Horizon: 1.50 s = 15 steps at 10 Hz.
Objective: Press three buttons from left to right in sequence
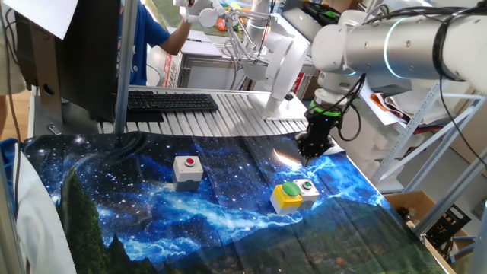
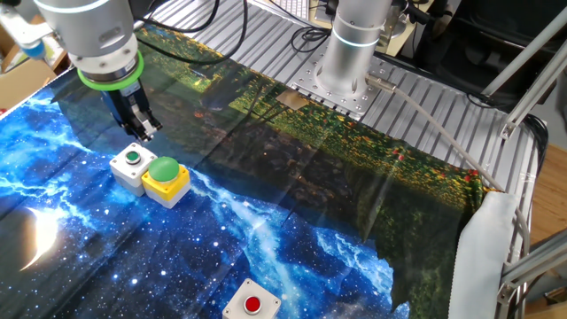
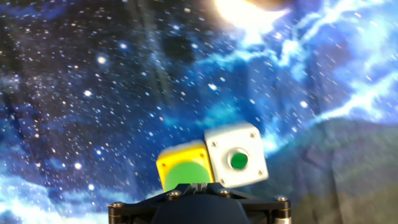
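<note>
Three box switches stand on the galaxy cloth. The grey box with a red button [image 1: 188,169] [image 2: 252,306] is on the left. The yellow box with a large green dome [image 1: 288,193] [image 2: 166,179] [image 3: 183,169] touches the small grey box with a tiny green button [image 1: 307,190] [image 2: 131,167] [image 3: 236,155] on its right. My gripper [image 1: 310,150] [image 2: 142,129] [image 3: 199,185] hangs above the cloth just behind the small grey box and touches nothing. In the hand view its fingertips meet, so it is shut and empty.
A black keyboard [image 1: 172,100] lies on the metal table behind the cloth, beside a dark monitor [image 1: 84,53]. A second arm's base [image 2: 341,71] is bolted there. A person in blue [image 1: 152,38] stands at the back. The cloth's right edge [image 1: 380,190] is near the boxes.
</note>
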Each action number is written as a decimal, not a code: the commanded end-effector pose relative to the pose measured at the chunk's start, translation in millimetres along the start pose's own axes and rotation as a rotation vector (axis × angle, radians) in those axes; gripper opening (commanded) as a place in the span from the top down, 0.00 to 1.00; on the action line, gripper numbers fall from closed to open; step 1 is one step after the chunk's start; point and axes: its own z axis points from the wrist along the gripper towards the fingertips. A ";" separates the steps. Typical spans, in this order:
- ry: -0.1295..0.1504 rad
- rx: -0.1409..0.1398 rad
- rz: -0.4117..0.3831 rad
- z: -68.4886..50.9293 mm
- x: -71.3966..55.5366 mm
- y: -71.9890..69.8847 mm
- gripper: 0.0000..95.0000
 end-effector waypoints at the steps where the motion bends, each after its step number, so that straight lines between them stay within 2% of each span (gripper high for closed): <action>1: -0.006 0.000 -0.002 0.3 1.3 -0.1 1.00; 4: -0.010 -0.004 0.008 3.8 -0.6 3.6 1.00; 7: -0.027 -0.008 0.039 12.5 4.1 17.6 1.00; 9: -0.028 -0.010 0.055 17.3 7.6 21.5 1.00; 11: -0.029 -0.003 0.042 12.9 7.8 18.1 1.00; 13: -0.015 0.007 0.005 6.6 6.0 12.4 1.00; 15: -0.015 0.009 -0.004 6.8 4.2 11.9 1.00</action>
